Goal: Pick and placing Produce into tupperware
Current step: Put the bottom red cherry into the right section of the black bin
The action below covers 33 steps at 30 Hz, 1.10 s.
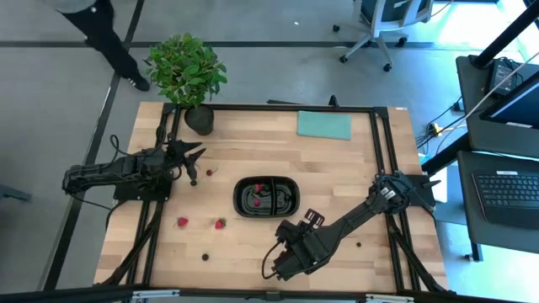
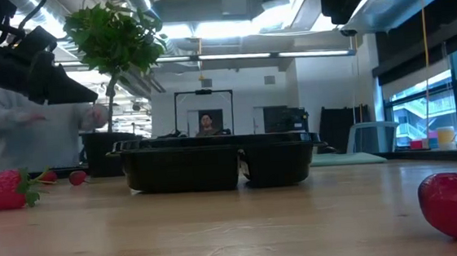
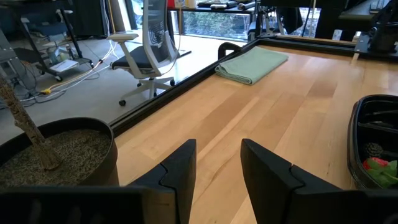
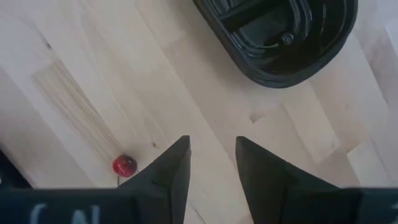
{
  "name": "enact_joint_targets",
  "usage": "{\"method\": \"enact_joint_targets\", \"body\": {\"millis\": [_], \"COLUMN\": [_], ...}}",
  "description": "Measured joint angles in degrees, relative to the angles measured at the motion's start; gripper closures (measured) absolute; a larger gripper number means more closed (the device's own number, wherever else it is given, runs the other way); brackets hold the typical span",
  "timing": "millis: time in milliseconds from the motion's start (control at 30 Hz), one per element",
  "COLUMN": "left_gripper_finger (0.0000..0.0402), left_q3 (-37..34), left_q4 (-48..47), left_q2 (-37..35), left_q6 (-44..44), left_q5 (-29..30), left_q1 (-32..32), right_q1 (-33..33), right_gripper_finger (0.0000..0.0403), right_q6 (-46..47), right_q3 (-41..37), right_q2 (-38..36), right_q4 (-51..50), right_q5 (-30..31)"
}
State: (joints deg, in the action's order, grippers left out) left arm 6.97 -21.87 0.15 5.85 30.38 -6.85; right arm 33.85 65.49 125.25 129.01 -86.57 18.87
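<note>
Pale wood table [image 1: 278,143], black tupperware [image 1: 266,196] centred, left pincer [image 3: 217,171] spread, right pincer [image 4: 211,165] spread, no legible writing

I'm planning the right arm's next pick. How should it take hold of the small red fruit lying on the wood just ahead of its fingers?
Grip the small red fruit across its round middle, coming straight down from above. It lies alone on bare wood, apart from the black tray, so both sides look free. The right gripper is open and empty but offset to one side, so it would probably need centring first.
</note>
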Motion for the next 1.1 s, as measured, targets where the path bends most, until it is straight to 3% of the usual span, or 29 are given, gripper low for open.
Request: {"method": "enact_joint_targets", "body": {"millis": [600,700,967,1100], "left_gripper_finger": [0.0282,0.0282,0.0282,0.0282], "left_q3": [0.0,0.0,0.0,0.0], "left_q4": [0.0,0.0,0.0,0.0], "left_q2": [0.0,0.0,0.0,0.0], "left_q6": [0.0,-0.4,-12.2,-12.4], "left_q5": [0.0,0.1,0.9,0.9], "left_q1": [0.0,0.0,0.0,0.0], "right_q1": [0.0,0.0,2.5,3.8], "right_gripper_finger": [0.0272,0.0272,0.0272,0.0272], "right_q6": [-2.8,0.4,14.7,15.3], "right_q3": [0.0,0.0,-0.1,-0.1], "right_q2": [0.0,0.0,1.9,3.7], "right_q4": [-0.3,-0.6,-3.5,2.7], "right_q5": [0.0,-1.1,-7.0,-7.0]}}
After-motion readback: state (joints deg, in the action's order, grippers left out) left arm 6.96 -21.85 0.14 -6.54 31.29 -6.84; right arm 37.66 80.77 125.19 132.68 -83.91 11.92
